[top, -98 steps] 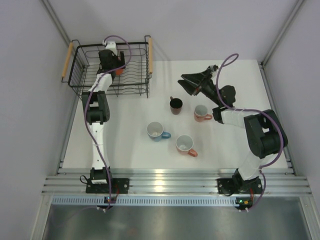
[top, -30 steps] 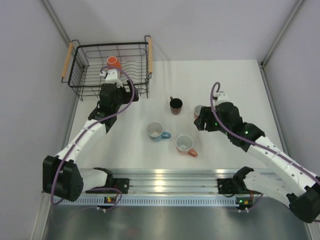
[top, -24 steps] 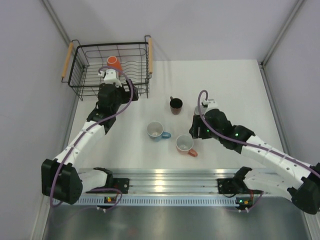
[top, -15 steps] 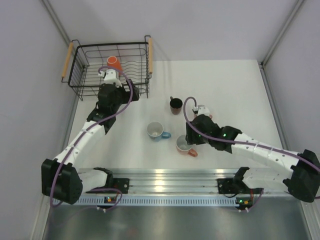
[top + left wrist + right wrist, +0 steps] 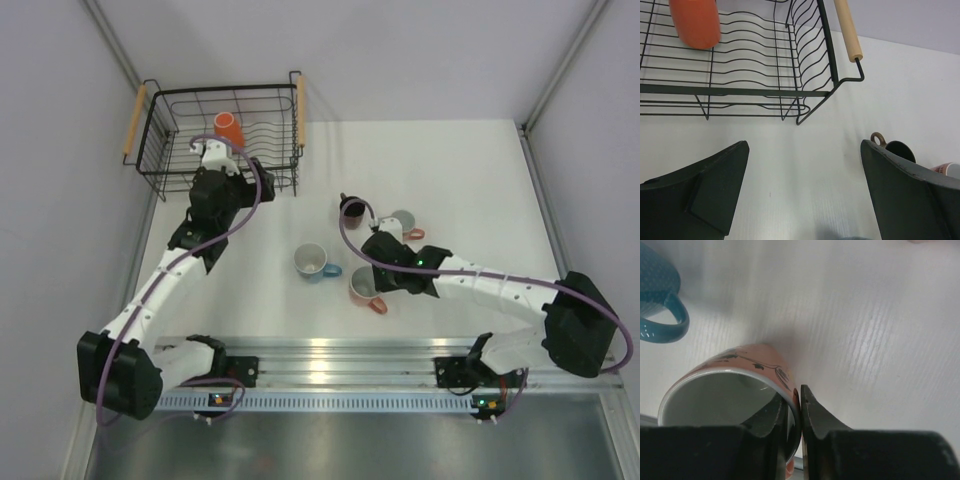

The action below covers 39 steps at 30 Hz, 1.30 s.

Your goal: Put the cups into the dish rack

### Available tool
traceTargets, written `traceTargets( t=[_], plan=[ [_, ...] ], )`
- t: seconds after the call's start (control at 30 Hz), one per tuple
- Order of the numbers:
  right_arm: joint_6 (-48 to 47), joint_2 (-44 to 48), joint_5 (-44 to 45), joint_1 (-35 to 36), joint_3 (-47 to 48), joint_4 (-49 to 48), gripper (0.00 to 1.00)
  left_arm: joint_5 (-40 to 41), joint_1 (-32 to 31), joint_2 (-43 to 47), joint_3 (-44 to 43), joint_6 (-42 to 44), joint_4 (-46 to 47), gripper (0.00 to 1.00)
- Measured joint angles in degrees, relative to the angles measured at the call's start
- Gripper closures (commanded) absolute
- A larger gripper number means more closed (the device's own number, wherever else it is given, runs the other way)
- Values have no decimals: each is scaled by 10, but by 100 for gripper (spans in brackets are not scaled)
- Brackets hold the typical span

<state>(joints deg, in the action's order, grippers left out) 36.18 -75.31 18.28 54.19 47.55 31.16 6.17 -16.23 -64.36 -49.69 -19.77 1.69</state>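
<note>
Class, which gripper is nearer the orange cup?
Left. The left gripper hangs open just outside the dish rack holding the orange cup; the right gripper pinches a salmon cup, well away.

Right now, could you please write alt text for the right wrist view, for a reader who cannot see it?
The right end effector pinches the wall of a salmon-pink mug, one dark finger inside its pale interior and one outside. A blue mug with its handle sits at the upper left on the white table.
</note>
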Motion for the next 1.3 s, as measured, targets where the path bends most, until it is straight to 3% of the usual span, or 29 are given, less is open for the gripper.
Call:
traceTargets(
  t=[0.07, 0.47, 0.6, 0.8, 0.93, 1.13, 1.3],
  plan=[
    [3, -10, 3, 4, 10, 5, 100, 4, 0, 3, 0, 1, 0, 1],
    [-2, 11, 59, 23, 68, 132, 100, 20, 0, 14, -13, 0, -44, 1],
    [-21, 59, 99, 23, 142, 191, 100, -9, 0, 15, -29, -10, -56, 1],
    [-66, 120, 167, 23, 242, 198, 100, -77, 0, 16, -45, -70, -57, 1],
    [-114, 164, 194, 23, 231, 151, 100, -142, 1, 13, -46, -156, -25, 1],
    [-217, 242, 186, 24, 112, -36, 100, -248, 0, -30, -46, -349, 75, 1],
    [-310, 254, 132, 24, 32, -188, 100, -297, 0, -84, -44, -475, 109, 1]
  ],
)
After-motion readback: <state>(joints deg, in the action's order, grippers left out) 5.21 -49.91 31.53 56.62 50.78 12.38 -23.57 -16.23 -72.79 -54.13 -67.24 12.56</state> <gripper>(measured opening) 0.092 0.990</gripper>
